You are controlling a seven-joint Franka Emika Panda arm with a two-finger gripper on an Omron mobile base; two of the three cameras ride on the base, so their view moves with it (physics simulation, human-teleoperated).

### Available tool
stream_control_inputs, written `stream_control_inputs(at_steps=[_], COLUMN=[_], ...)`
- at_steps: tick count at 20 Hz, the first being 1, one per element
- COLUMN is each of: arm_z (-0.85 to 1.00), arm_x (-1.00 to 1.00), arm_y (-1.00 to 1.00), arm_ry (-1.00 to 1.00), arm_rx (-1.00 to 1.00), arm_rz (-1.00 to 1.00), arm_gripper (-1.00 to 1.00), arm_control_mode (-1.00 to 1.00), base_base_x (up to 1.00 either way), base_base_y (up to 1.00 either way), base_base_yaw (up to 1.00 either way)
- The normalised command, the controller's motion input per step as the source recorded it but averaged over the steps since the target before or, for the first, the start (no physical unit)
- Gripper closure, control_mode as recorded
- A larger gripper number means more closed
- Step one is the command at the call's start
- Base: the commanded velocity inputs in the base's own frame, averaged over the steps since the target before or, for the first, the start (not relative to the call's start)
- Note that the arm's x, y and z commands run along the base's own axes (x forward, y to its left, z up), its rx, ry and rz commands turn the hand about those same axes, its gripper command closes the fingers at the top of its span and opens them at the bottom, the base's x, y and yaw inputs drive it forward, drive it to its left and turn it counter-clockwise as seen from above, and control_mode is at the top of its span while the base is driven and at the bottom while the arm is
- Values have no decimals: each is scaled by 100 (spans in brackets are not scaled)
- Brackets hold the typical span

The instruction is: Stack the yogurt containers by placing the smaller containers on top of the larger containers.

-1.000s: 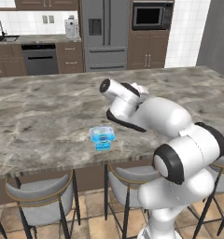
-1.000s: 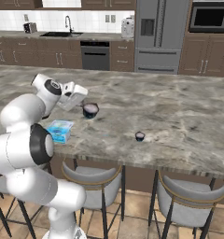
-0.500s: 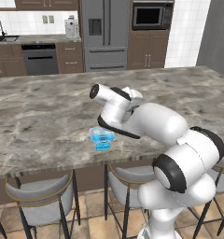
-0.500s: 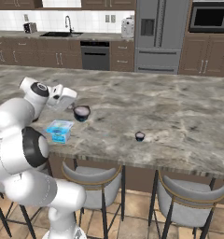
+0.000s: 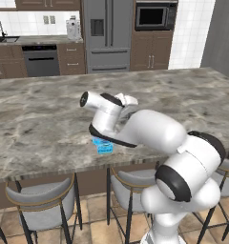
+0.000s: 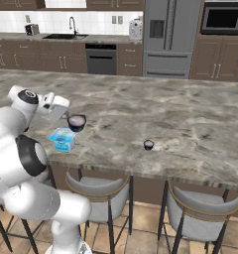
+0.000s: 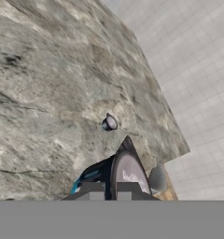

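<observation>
Holding the small dark cup (image 6: 77, 122) in my hand (image 6: 71, 119), I see it hang just above and a little to the right of the light-blue tub (image 6: 62, 139) in the right base view, not yet resting on it. Hand view, close up: the cup's pale top (image 7: 127, 175) sits right betw. the finger tips, so the hand is closed narrow on the cup, w/ a sliver of the tub's blue rim (image 7: 83, 179) showing beside it.

Left base view: the arm covers most of the tub (image 5: 105, 146), which sits near the front edge of the marbled grey tabletop (image 5: 35, 124); I can't make out the cup there.

Further along the tabletop, well apart from tub and hand, the tiny dark cup (image 6: 148, 145) stands upright on its own, also near the front edge. Hand view picks it up too (image 7: 109, 123), small, pale top toward the camera.

Grey-seated stools (image 6: 94, 189) are tucked under the front of the tabletop, another to the right (image 6: 200, 206).

Far wall: steel fridge (image 6: 171, 37), dark oven (image 6: 101, 59), microwave (image 6: 223, 19), brown cabinets (image 6: 217, 64), sink w/ faucet (image 6: 71, 27).
</observation>
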Motion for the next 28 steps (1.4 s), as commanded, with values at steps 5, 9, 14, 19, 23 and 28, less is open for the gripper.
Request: stream_control_inputs(at_steps=[5, 9, 14, 19, 23, 28], arm_z=[-9, -13, -5, 0, -1, -5], arm_x=[-9, -3, 0, 0, 0, 0], arm_y=[43, 43, 34, 33, 30, 15], arm_ry=[0, 0, 3, 4, 0, 0], arm_rx=[-7, -8, -7, -6, -6, -5], arm_rz=[-4, -3, 0, 0, -1, -2], arm_gripper=[100, 100, 100, 100, 100, 100], arm_control_mode=[-100, -100, -100, -100, -100, -100], base_base_x=[0, 0, 0, 0, 0, 0], base_base_y=[0, 0, 0, 0, 0, 0], base_base_yaw=[0, 0, 0, 0, 0, 0])
